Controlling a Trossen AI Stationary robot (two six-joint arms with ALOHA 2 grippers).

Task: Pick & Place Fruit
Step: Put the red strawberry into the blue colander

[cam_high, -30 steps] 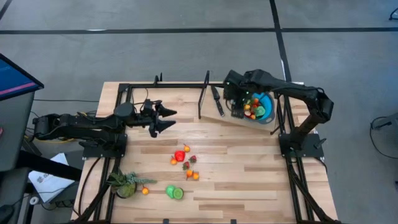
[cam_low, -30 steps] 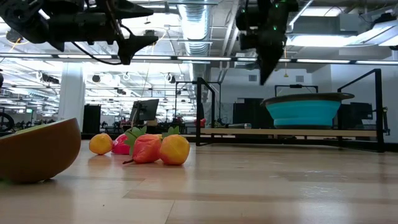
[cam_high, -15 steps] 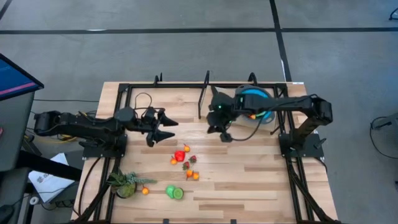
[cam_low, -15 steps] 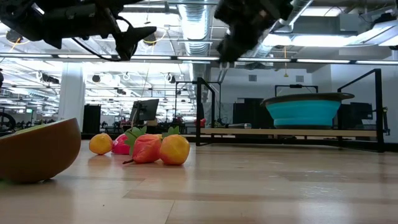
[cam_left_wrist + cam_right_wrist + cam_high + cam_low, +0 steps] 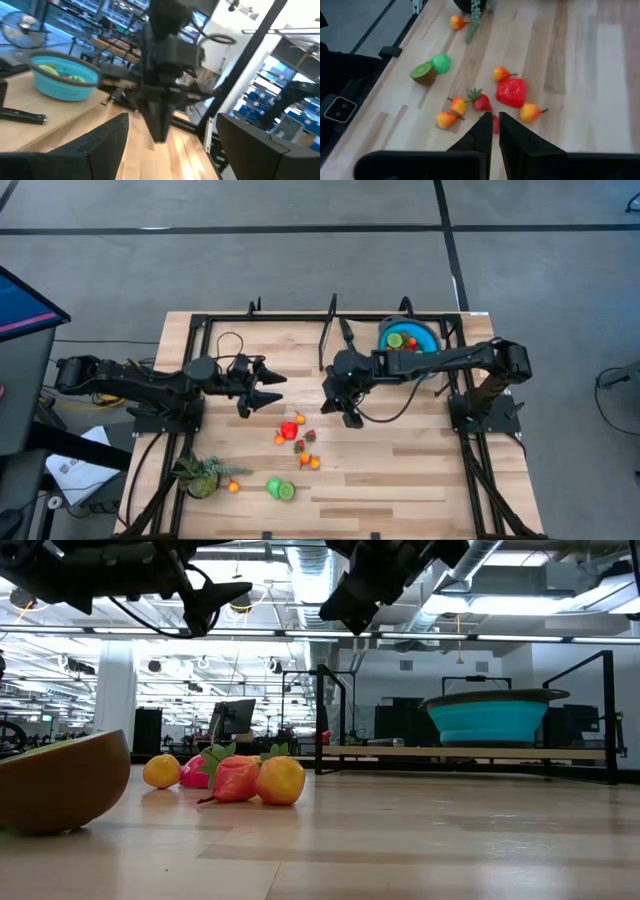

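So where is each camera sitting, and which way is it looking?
High view: above the table, looking straight down; shows both arms, left gripper, right gripper.
Low view: at tabletop height, looking level across; both arms overhead.
Left wrist view: on the left arm, facing the right gripper and blue bowl.
Right wrist view: on the right arm, looking down at the fruit.
High and right wrist views share the fruit.

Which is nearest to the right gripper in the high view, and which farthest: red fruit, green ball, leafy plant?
From the right gripper:
1. Red fruit, mid-table, on the gripper's left-arm side.
2. Green ball, farther, near the front edge.
3. Leafy plant, farthest, front corner on the left arm's side.
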